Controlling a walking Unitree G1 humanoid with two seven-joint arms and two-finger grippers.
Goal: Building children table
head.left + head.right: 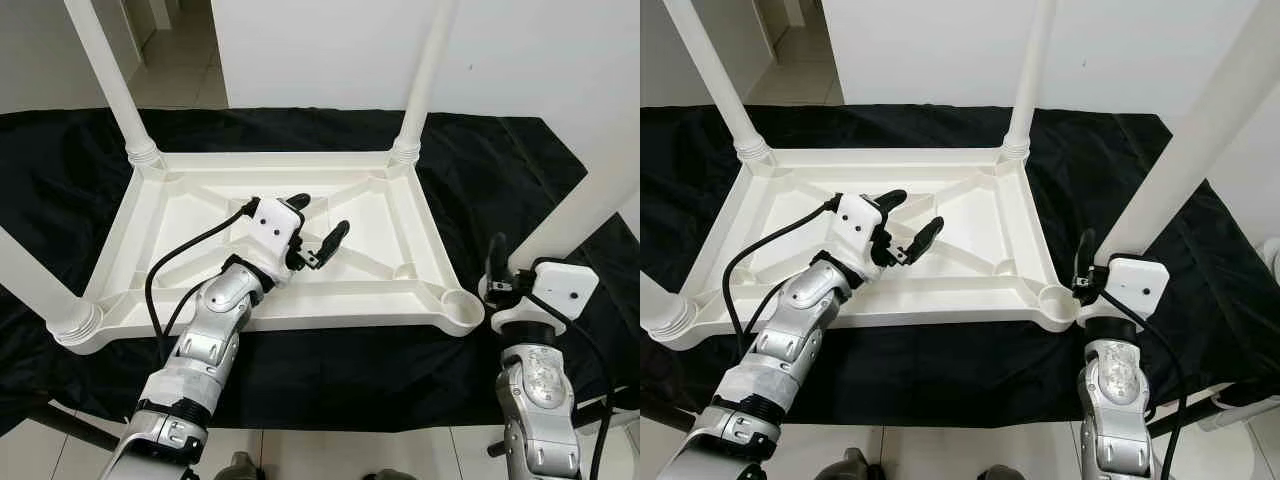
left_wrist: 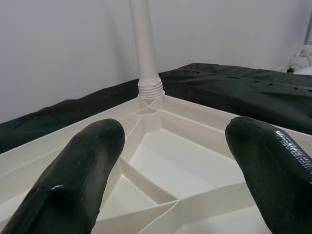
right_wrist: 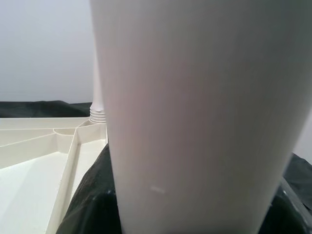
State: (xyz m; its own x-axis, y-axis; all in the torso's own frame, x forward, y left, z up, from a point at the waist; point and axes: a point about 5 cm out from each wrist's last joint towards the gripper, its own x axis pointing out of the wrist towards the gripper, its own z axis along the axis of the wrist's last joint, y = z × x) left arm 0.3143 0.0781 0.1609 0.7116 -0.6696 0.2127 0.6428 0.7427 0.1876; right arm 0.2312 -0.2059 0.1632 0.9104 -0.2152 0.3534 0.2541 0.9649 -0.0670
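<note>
A white plastic tabletop [image 1: 300,310] lies upside down on a black cloth. Legs stand in its far left corner [image 1: 110,70], its far right corner [image 1: 425,70] and its near left corner [image 1: 30,275]. The near right socket [image 1: 461,300] is empty. My right gripper [image 1: 515,262] is shut on a fourth white leg [image 1: 590,190], holding it tilted just right of that socket; the leg [image 3: 195,112] looms close in the right wrist view. My left gripper [image 1: 320,218] hovers open over the ribbed middle of the tabletop, fingers [image 2: 73,180] spread and empty.
The black cloth [image 1: 300,380] covers the work surface, whose front edge runs just before my arms, with tiled floor below. A white wall [image 1: 320,50] stands behind. A black cable [image 1: 170,265] loops off my left wrist over the tabletop's rim.
</note>
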